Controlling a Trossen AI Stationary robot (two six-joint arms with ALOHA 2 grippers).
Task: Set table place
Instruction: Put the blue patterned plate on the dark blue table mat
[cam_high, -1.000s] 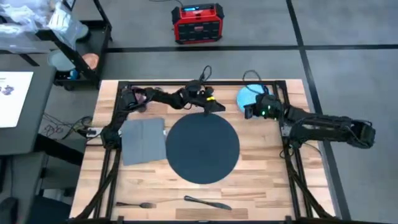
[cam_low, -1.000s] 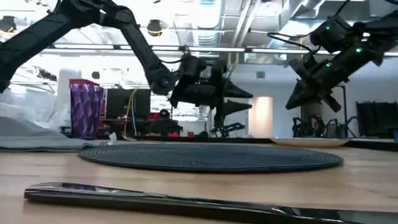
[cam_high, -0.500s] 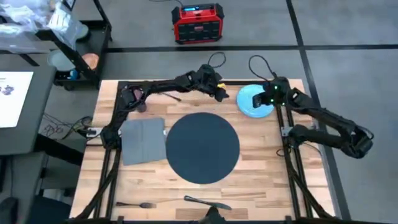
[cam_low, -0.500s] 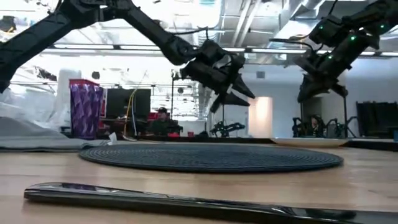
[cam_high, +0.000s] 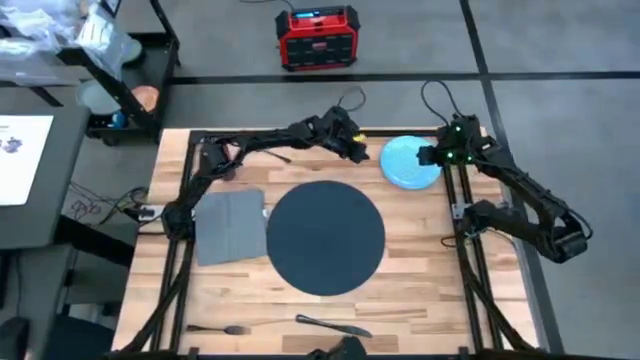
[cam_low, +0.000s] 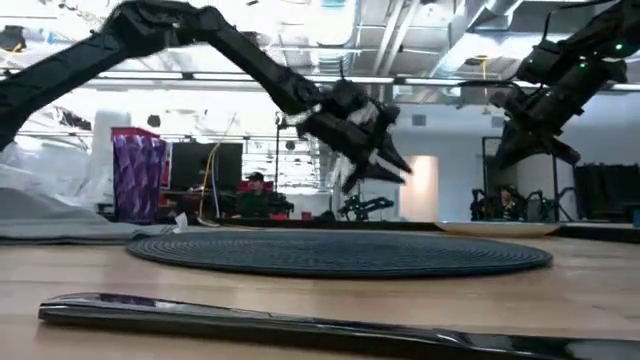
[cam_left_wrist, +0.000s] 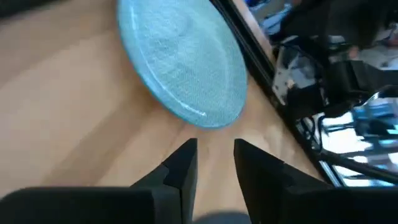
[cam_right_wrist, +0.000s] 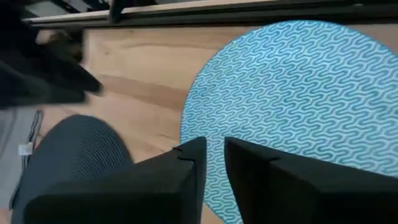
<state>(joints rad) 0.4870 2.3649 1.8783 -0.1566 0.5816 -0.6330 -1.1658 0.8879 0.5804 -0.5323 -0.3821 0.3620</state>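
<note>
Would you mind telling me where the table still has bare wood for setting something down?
Bare wood lies right of the mat, below the plate, and between the mat and the knife. The far edge is crowded: left gripper and right gripper flank the plate.

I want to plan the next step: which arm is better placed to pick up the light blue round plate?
Probably the right. The right gripper hovers at the light blue round plate's edge, fingers nearly closed. The left gripper hangs beside it, short of the rim.
</note>
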